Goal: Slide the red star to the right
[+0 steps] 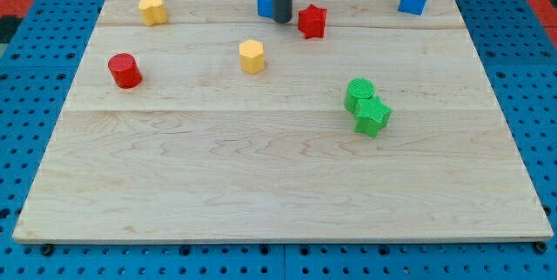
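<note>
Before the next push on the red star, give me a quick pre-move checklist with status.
1. My tip on the star's left side: ok, it sits just to the view's left of the red star.
2. Tip touching the star: cannot tell, a thin gap seems to show.
3. Path to the view's right clear: ok, bare board up to the blue block near the top right corner, which lies slightly higher.
4. Blue block behind the rod out of the push line: ok, it is left of the tip.
5. Green blocks clear of the path: ok, well below.
</note>
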You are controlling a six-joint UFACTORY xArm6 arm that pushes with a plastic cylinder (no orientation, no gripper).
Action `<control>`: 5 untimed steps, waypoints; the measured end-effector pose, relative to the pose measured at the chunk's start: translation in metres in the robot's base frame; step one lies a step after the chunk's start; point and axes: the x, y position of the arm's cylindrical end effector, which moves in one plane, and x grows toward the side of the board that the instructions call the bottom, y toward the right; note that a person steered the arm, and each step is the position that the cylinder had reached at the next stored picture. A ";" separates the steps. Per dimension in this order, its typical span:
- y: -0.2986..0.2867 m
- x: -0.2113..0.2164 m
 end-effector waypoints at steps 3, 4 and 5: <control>0.037 0.020; 0.037 0.045; 0.055 0.101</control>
